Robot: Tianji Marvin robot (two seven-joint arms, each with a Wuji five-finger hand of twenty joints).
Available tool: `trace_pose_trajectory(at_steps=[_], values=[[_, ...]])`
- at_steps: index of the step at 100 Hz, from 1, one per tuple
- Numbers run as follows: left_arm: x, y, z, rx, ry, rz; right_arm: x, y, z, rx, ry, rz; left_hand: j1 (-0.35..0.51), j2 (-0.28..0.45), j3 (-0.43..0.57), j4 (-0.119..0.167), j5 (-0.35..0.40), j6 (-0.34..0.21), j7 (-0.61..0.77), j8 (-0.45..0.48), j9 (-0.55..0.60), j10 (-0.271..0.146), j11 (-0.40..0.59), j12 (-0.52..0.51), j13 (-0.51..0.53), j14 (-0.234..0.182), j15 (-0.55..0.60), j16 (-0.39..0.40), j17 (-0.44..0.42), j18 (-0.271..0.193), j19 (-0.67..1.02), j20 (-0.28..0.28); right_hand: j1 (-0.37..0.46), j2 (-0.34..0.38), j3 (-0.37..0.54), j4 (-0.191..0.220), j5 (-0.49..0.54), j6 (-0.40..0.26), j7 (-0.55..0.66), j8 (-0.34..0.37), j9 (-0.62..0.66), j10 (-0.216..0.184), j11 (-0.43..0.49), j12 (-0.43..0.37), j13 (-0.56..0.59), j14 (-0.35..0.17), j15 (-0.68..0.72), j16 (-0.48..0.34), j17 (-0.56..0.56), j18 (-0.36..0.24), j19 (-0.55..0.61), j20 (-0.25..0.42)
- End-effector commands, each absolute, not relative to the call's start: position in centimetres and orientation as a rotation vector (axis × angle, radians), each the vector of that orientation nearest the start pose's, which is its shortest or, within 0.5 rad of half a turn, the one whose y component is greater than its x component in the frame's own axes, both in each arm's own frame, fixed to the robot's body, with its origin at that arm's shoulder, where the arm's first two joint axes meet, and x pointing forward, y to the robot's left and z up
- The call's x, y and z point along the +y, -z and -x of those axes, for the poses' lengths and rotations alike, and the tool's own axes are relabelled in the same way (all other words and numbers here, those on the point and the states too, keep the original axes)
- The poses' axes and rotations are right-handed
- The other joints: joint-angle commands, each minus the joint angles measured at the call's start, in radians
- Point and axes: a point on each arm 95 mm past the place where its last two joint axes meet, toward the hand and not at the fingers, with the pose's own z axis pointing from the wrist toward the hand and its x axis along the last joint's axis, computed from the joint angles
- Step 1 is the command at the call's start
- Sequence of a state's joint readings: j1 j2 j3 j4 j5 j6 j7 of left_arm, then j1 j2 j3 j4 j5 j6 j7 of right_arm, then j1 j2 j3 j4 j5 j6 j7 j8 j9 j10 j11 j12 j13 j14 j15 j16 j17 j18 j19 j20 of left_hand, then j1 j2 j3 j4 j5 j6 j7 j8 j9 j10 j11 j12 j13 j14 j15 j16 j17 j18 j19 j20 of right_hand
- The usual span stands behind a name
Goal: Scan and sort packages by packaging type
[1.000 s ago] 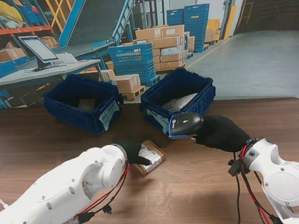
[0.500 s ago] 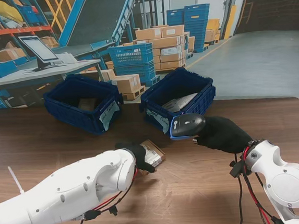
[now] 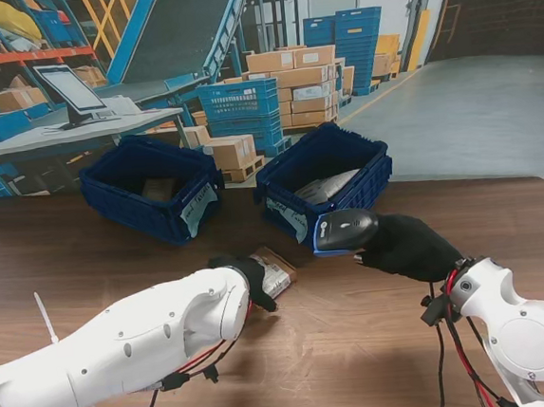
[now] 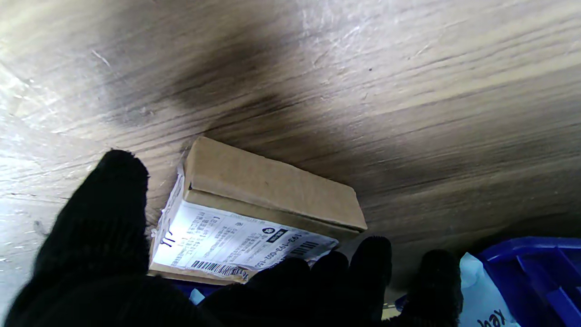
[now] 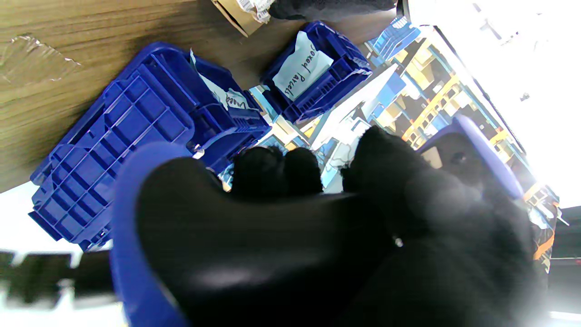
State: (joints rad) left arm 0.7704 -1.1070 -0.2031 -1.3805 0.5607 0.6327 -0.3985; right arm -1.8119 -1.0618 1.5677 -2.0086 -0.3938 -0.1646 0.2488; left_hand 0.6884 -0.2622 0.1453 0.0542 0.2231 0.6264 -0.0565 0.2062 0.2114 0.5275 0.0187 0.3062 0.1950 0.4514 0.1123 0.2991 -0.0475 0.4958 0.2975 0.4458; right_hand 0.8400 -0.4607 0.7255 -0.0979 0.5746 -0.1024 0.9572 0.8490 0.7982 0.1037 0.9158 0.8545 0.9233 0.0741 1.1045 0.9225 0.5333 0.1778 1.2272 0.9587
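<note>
Bench (image 3: 96, 257): brown wood-grain top, carrying all items listed.

Left blue crate (image 3: 147, 188): far side of bench, left of centre; white handwritten paper label on near wall, reading "Boxed Parcels" in right wrist view; brown item lying inside.

Right blue crate (image 3: 325, 177): far side of bench, just right of the left crate; ribbed walls, white handwritten label on near corner, text not legible; pale grey-white bagged package lying inside.

Left hand (image 3: 247, 276): black-gloved, at bench centre, closed on the cardboard box; thumb (image 4: 102, 213) against one short end, remaining fingers (image 4: 370, 263) curled over the opposite edge.

Right hand (image 3: 404, 242): black-gloved, right of centre, raised off the bench, wrapped round the scanner grip.

Scanner (image 3: 343, 229): handheld, black body with blue trim, small white mark on top; head pointing left toward the box, well apart from it; sitting in front of the right crate's near wall in stand view.

Cardboard box (image 3: 270, 269): small, flat, rectangular, plain brown board; lower edge against the bench, tilted. White shipping label (image 4: 236, 243) covering one broad face, printed with fine black text, a number string and barcodes; label edge crumpled and peeling at one corner. Position: centre of bench, nearer to me than both crates, left of the scanner.
</note>
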Motion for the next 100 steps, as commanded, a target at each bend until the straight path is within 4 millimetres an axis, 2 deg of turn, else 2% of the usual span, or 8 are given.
trace_pose_trajectory(at_steps=[1,14,42,60,75,100], values=[[-13.6,35.1,-44.4,2.018,0.831,1.402,-3.5,21.6,-34.6,-1.593,2.456,1.823,0.01,-0.028,0.029,0.025,0.092,-0.046,0.077,0.046,0.063,-0.041,0.031,0.027,0.022,0.046,0.009,0.012,0.0,0.051,0.024,-0.008,0.105,0.083,0.088,-0.01,0.068,-0.066,0.029,0.018,0.018,0.032,-0.009,0.006,0.003,0.011,0.002,0.001,-0.005,0.0,0.009,0.005],[-13.5,34.7,-44.0,2.017,0.866,1.382,-3.5,21.6,-34.6,-1.597,2.453,1.824,-0.01,-0.021,0.029,0.018,0.102,-0.056,0.08,0.05,0.076,-0.048,0.034,0.032,0.028,0.042,0.014,0.017,-0.002,0.05,0.03,-0.008,0.105,0.084,0.087,-0.01,0.068,-0.066,0.03,0.018,0.018,0.031,-0.009,0.006,0.001,0.011,0.002,0.001,-0.005,0.0,0.009,0.005],[-14.3,31.8,-44.1,1.948,0.952,1.383,-3.4,21.6,-34.6,-1.592,2.46,1.819,-0.013,-0.008,0.024,-0.006,0.115,-0.065,0.086,0.058,0.087,-0.054,0.037,0.044,0.035,0.036,0.018,0.029,-0.003,0.049,0.04,-0.009,0.105,0.083,0.087,-0.01,0.068,-0.067,0.029,0.018,0.018,0.03,-0.009,0.006,0.002,0.012,0.002,0.001,-0.005,0.0,0.009,0.005],[-14.7,30.7,-44.2,1.905,0.971,1.376,-3.5,21.5,-34.6,-1.591,2.468,1.818,-0.019,0.002,0.014,-0.018,0.111,-0.051,0.083,0.061,0.08,-0.041,0.034,0.048,0.029,0.043,0.016,0.037,-0.003,0.058,0.046,-0.008,0.106,0.083,0.087,-0.01,0.069,-0.066,0.03,0.018,0.018,0.031,-0.009,0.006,0.002,0.011,0.002,0.001,-0.004,0.0,0.009,0.005],[-14.9,31.0,-44.7,1.885,0.929,1.393,-3.6,21.6,-34.5,-1.589,2.465,1.821,-0.041,0.024,-0.006,-0.03,0.064,-0.031,0.06,0.052,0.017,-0.031,0.014,0.039,-0.004,0.054,-0.001,0.033,-0.013,0.065,0.044,-0.011,0.105,0.083,0.087,-0.01,0.068,-0.067,0.029,0.018,0.019,0.031,-0.009,0.006,0.003,0.012,0.002,0.001,-0.004,0.001,0.009,0.006],[-14.7,32.3,-45.4,1.888,0.852,1.456,-3.8,21.9,-34.6,-1.583,2.454,1.828,-0.067,0.045,-0.045,-0.055,0.027,-0.012,0.048,0.039,-0.027,-0.017,0.005,0.022,-0.035,0.062,-0.017,0.022,-0.023,0.077,0.031,-0.019,0.105,0.082,0.087,-0.01,0.069,-0.066,0.029,0.018,0.018,0.032,-0.009,0.006,0.002,0.011,0.002,0.001,-0.005,0.001,0.009,0.006]])
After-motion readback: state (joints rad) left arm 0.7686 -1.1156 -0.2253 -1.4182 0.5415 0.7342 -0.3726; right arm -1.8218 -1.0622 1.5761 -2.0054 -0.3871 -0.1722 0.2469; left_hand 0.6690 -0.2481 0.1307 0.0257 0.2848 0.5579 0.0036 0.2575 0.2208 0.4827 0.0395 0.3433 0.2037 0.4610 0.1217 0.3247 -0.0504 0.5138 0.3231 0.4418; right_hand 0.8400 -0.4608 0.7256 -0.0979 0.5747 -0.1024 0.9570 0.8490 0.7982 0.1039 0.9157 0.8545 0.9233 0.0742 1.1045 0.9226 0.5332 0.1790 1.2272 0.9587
